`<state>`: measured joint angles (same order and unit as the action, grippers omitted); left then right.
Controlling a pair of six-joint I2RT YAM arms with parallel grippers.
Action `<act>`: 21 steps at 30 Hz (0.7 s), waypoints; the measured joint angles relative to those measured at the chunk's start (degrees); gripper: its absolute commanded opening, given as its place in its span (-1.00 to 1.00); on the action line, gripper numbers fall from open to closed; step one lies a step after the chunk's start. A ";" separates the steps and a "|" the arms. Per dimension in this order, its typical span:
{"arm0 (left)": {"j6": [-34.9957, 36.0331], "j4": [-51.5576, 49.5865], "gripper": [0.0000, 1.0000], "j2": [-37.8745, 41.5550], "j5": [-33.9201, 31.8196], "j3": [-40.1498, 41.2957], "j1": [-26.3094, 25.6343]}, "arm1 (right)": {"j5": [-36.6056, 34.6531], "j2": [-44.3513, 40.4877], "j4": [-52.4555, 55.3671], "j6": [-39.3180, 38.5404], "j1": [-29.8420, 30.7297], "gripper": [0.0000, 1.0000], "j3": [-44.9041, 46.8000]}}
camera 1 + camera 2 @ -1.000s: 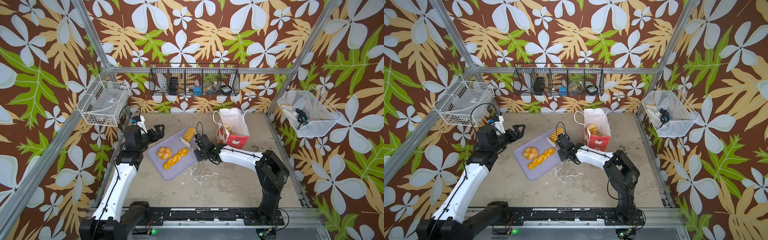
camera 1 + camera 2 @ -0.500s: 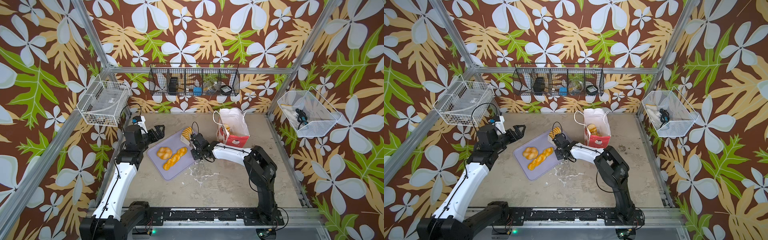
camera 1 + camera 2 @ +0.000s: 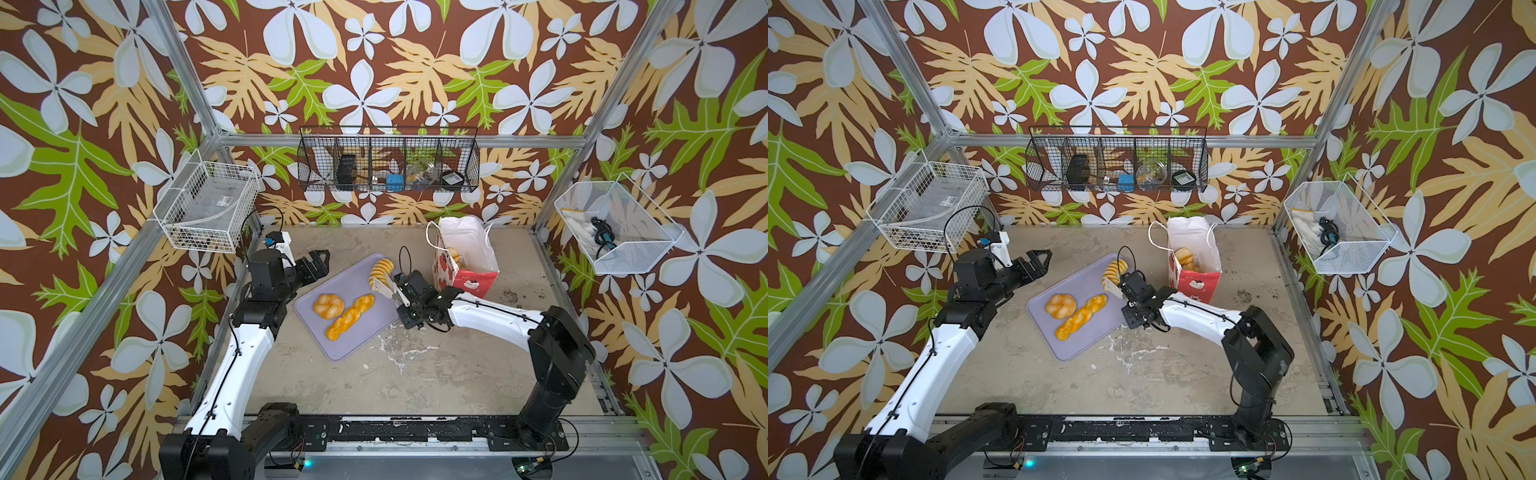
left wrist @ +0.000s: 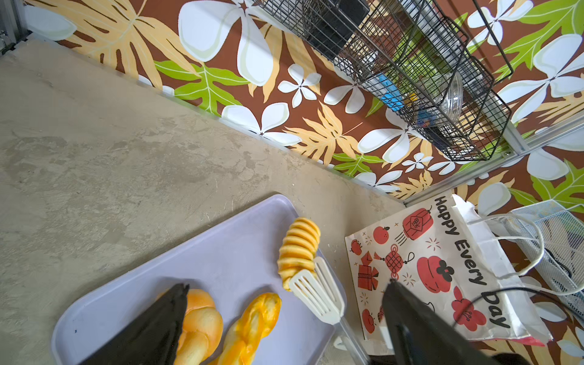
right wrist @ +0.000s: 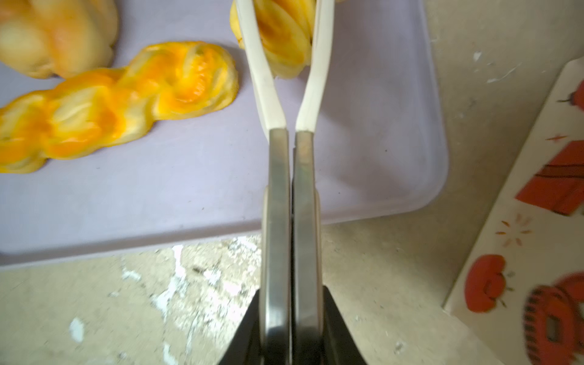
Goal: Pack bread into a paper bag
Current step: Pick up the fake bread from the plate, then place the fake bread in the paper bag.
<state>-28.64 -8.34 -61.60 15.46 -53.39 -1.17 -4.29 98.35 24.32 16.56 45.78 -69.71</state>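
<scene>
My right gripper (image 3: 402,291) is shut on the metal handles of white-tipped tongs (image 5: 290,177). The tong blades (image 4: 316,294) clamp a ridged oval roll (image 3: 381,268) at the far right corner of the lavender tray (image 3: 332,345). A round knotted bun (image 3: 328,305) and a long twisted braid (image 3: 350,316) lie on the tray. The red paper bag (image 3: 467,278) stands upright just right of the tray, with bread (image 3: 1183,255) inside it. My left gripper (image 3: 318,259) hangs open at the tray's left side, holding nothing.
A black wire basket (image 3: 388,160) hangs on the back wall. White wire baskets hang at the left (image 3: 208,208) and at the right (image 3: 615,228). The bag's cord handles (image 3: 432,237) stick up beside the tongs.
The tongs have closed on the ridged roll. My right arm reached toward the tray, then drew its elbow back to the right. The left arm has not moved.
</scene>
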 measured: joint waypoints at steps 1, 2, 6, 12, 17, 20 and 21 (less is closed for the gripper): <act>-0.02 0.04 0.99 -0.07 -0.02 -0.07 0.00 | 0.02 -2.40 0.48 -0.76 0.46 -1.00 0.15; -0.02 0.02 0.99 -0.13 0.00 -0.15 0.00 | 0.02 -4.44 0.81 -1.40 0.94 -1.00 0.11; -0.28 0.48 0.99 -0.35 0.00 -0.35 0.00 | -1.20 -11.82 2.45 -4.68 2.43 -1.00 -2.54; -0.90 0.96 1.00 -0.50 0.00 -0.68 0.00 | -10.03 -22.58 3.80 -6.34 2.27 -1.00 -6.25; -0.92 1.29 0.99 -0.44 -0.09 -0.68 0.00 | -21.88 -31.56 3.48 -6.51 2.36 -1.00 -6.03; -1.11 1.31 0.99 -0.42 -0.22 -0.68 0.00 | -27.78 -35.71 3.63 -6.43 2.14 -1.00 -4.70; -1.11 1.31 0.99 -0.42 -0.20 -0.68 0.00 | -29.22 -36.52 3.91 -6.23 2.10 -1.00 -4.26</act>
<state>-29.76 -7.03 -62.02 15.27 -54.06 -1.17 -33.52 61.82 28.23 10.33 47.88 -73.97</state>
